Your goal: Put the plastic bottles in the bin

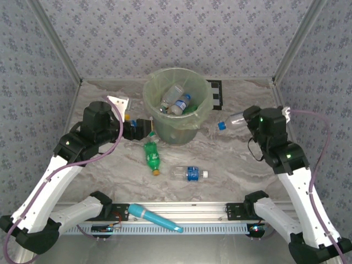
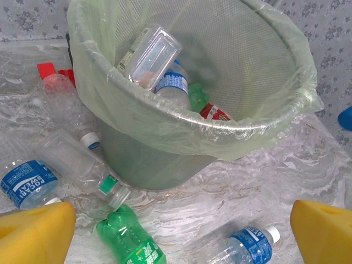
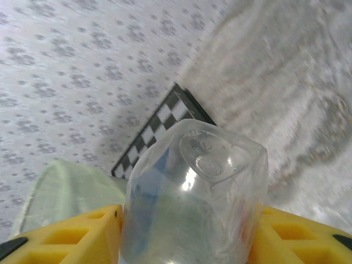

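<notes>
Teal stick (image 1: 154, 217): lies on the rail at the bottom centre of the top view; not a bottle, so leave it alone.
Loose bottles: a clear blue-labelled bottle (image 1: 190, 174) and a green bottle (image 1: 152, 156) lie on the table just below the bin, apart from each other. The left wrist view shows more clear ones (image 2: 69, 157) crowded against the bin's foot at the left of the frame.
Left gripper (image 1: 144, 129): jaws spread wide and empty, just left of the bin's wall, pointing towards it.
Right gripper (image 1: 248, 117): clamped on a clear blue-capped bottle (image 1: 234, 119), cap pointing towards the bin, held right of it and apart from the rim.
Bin (image 1: 175, 131): upper centre of the top view, already holding several bottles (image 1: 176, 102).
Step in hand: likely carrying the held bottle to the bin.
Doing it well: bring the bottle fully over the opening before letting go, cap end leading; keep it above the rim so it does not catch the loose liner or tip the bin; keep clear of the left gripper on the other side.
Checkerboard card (image 1: 215, 93): lies flat behind the bin, upper right of it.
</notes>
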`<action>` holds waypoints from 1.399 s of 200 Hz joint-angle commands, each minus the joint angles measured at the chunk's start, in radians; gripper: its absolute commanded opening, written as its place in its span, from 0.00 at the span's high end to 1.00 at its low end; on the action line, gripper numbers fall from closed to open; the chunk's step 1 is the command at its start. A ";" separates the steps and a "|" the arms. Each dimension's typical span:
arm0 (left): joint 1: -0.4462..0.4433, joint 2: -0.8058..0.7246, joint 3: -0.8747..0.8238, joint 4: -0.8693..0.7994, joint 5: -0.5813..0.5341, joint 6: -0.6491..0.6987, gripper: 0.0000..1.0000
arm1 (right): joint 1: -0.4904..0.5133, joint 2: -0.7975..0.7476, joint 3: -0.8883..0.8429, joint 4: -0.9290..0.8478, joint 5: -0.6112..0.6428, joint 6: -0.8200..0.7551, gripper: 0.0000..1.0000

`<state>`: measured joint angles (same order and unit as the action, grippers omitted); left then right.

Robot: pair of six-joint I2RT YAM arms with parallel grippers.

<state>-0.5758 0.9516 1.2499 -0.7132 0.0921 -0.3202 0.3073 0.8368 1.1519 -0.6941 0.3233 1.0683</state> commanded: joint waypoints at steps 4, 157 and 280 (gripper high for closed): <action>0.002 -0.006 0.039 0.008 -0.009 -0.010 0.00 | 0.006 0.060 0.134 -0.012 0.033 -0.153 0.45; 0.004 -0.095 0.025 -0.027 -0.120 -0.011 0.00 | 0.426 0.637 0.694 0.214 0.210 -0.702 0.45; 0.004 -0.116 0.026 -0.057 -0.158 0.000 0.00 | 0.541 0.821 0.703 0.287 0.267 -0.831 0.44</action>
<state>-0.5758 0.8528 1.2522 -0.7616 -0.0463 -0.3233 0.8337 1.6444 1.8225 -0.4389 0.5472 0.2794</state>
